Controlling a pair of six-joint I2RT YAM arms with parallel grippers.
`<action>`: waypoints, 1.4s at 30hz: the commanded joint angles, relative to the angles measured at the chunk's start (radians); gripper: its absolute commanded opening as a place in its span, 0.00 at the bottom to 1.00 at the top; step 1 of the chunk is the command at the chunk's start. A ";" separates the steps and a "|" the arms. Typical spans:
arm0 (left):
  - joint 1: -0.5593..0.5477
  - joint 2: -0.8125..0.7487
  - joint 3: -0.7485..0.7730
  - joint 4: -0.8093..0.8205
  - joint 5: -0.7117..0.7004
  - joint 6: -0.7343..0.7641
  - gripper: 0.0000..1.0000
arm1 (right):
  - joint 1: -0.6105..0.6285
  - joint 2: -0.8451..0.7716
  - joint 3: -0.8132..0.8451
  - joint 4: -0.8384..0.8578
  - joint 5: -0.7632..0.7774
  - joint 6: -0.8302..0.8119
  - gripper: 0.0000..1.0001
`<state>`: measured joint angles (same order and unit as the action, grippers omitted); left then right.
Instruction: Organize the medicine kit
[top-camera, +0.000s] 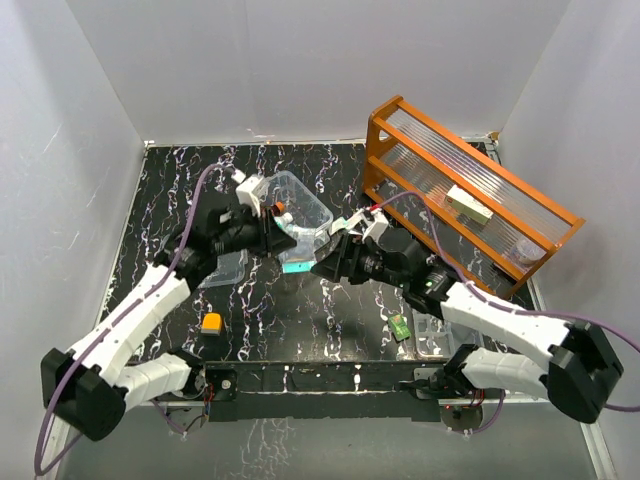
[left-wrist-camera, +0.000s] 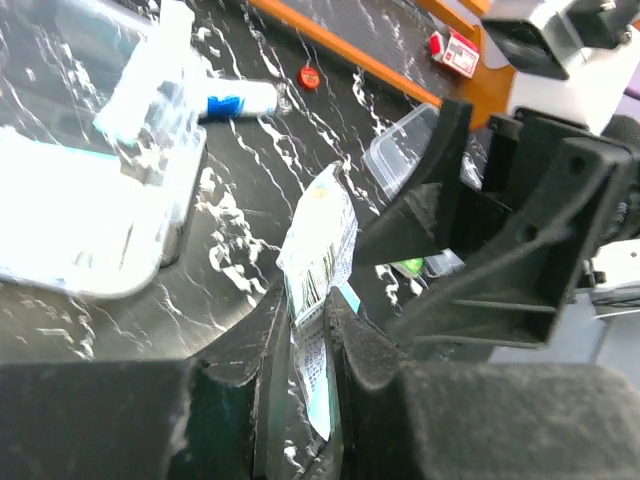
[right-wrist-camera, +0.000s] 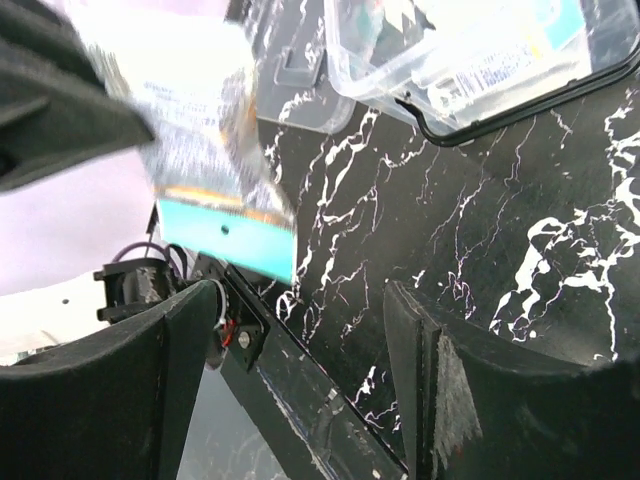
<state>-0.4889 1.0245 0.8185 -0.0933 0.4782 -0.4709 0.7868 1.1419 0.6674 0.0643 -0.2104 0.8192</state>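
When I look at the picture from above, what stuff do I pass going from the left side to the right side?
small orange block → clear medicine box → little green packet → white box lying on the orange rack

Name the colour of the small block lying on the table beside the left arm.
Orange. The block shows best in the top external view.

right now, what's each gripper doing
left gripper: shut on the crinkled silver sachet with a teal end
right gripper: open, holding nothing
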 joint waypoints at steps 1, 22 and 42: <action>-0.001 0.143 0.250 -0.340 0.046 0.432 0.00 | -0.007 -0.133 0.021 -0.046 0.105 -0.016 0.67; 0.128 0.739 0.887 -0.691 0.110 1.055 0.00 | -0.011 -0.458 -0.092 -0.187 0.260 -0.015 0.70; 0.134 0.851 0.794 -0.655 0.193 1.094 0.00 | -0.012 -0.438 -0.116 -0.196 0.272 -0.025 0.71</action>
<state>-0.3538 1.8656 1.6211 -0.7326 0.6079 0.5896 0.7769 0.7189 0.5571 -0.1654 0.0326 0.7959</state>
